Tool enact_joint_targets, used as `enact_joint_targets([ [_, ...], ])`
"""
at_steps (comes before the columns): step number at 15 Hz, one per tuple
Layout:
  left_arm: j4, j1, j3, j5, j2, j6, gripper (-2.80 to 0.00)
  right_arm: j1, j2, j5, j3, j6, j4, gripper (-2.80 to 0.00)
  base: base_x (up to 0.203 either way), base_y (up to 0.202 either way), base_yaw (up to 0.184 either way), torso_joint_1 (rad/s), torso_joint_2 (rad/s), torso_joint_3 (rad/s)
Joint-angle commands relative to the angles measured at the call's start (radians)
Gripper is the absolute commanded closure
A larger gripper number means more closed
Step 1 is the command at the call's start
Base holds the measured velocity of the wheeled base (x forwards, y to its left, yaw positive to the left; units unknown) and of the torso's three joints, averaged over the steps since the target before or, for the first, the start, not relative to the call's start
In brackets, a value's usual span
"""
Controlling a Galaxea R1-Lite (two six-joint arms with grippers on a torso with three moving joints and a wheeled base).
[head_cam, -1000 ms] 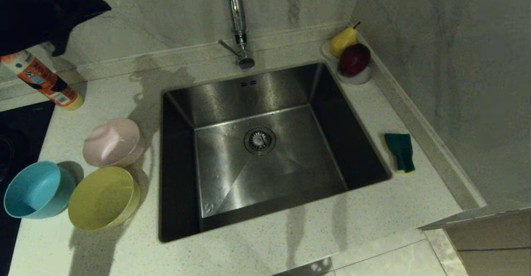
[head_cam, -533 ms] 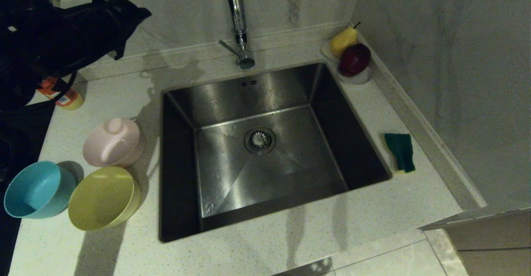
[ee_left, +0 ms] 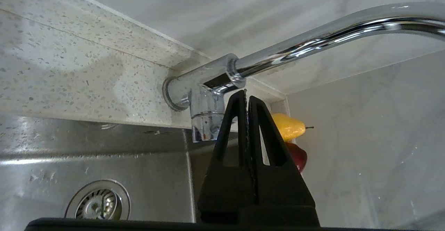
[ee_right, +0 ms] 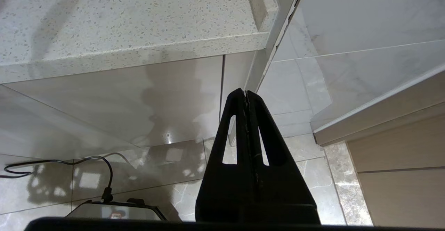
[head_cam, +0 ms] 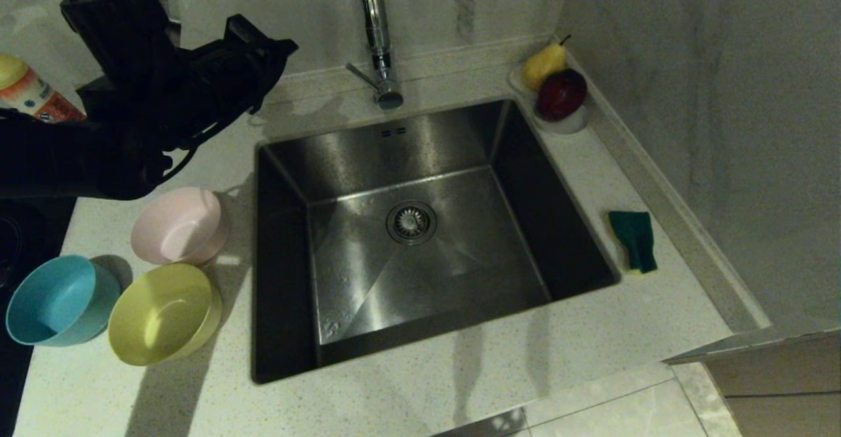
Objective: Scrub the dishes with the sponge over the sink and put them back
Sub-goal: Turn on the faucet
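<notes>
Three bowls sit on the counter left of the sink (head_cam: pixel 578 273): pale pink (head_cam: pixel 179 225), teal blue (head_cam: pixel 56 300), yellow (head_cam: pixel 164 313). The sponge (head_cam: pixel 634 240), dark green face up, lies on the counter right of the sink. My left gripper (head_cam: pixel 286 46) (ee_left: pixel 247 92) is shut and empty, held above the counter behind the bowls, pointing toward the tap (head_cam: pixel 378 36) (ee_left: pixel 208 95). My right gripper (ee_right: pixel 246 92) is shut and empty, held above counter height in front of the cabinet; it does not show in the head view.
A white dish (head_cam: pixel 570 121) with a yellow pear (head_cam: pixel 544 64) and a red apple (head_cam: pixel 562 94) stands in the back right corner. A bottle (head_cam: pixel 29 95) stands at the far left. A dark hob (head_cam: pixel 13 227) borders the bowls. Walls close the back and right.
My left arm has swung in from the far left toward the tap, passing above the bottle and the pink bowl. Bowls and sponge have not moved.
</notes>
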Motion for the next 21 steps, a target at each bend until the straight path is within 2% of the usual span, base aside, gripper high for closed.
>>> enact_joint_targets([
  [1, -0.034, -0.014, 0.008, 0.001, 0.033, -0.004, 0.00, 0.000, 0.001, 0.000, 0.000, 0.000, 0.000, 0.00, 0.000, 0.000, 0.000, 0.000, 0.00, 0.000],
  [3, -0.076, -0.033, 0.009, 0.006, 0.061, -0.003, 0.00, 0.000, 0.001, 0.000, 0.000, 0.000, 0.000, 0.00, 0.000, 0.000, 0.000, 0.000, 0.00, 0.000],
  [8, -0.092, -0.071, 0.022, 0.009, 0.085, 0.003, 0.00, 0.000, 0.001, 0.000, 0.000, 0.000, 0.000, 0.00, 0.000, 0.000, 0.000, 0.000, 0.00, 0.000],
  [10, -0.123, -0.073, 0.023, 0.011, 0.103, 0.003, 0.00, 0.000, 0.001, 0.000, 0.000, 0.000, 0.000, 0.00, 0.000, 0.000, 0.000, 0.000, 0.00, 0.000],
  [15, -0.125, -0.076, 0.012, 0.013, 0.115, 0.033, 0.00, 0.000, 0.001, 0.000, 0.000, 0.000, 0.000, 0.00, 0.000, 0.000, 0.000, 0.000, 0.00, 0.000],
  [21, -0.126, -0.076, -0.023, 0.011, 0.138, 0.033, 0.00, 0.000, 0.001, 0.000, 0.000, 0.000, 0.000, 0.00, 0.000, 0.000, 0.000, 0.000, 0.00, 0.000],
])
